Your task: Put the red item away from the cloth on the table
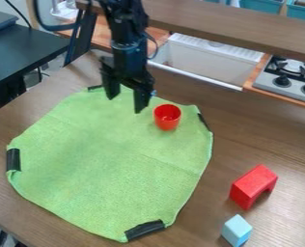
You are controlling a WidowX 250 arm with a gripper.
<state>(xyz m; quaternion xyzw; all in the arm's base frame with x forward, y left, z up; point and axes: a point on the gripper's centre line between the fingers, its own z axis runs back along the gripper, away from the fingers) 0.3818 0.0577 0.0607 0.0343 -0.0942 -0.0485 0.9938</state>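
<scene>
My gripper (125, 100) hangs over the top part of the green cloth (110, 159), its two fingers spread apart with nothing between them. A small red cup (167, 117) stands upright on the cloth near its upper right edge, to the right of the gripper and not touching it. On the bare wood of the table (206, 193), right of the cloth, lies a red arch-shaped block (253, 185).
A light blue block (236, 230) lies below the red block. Black clips (144, 230) hold the cloth's edges. Behind the table are a white sink (206, 60), a toy stove (290, 79) and a raised wooden ledge (226, 26).
</scene>
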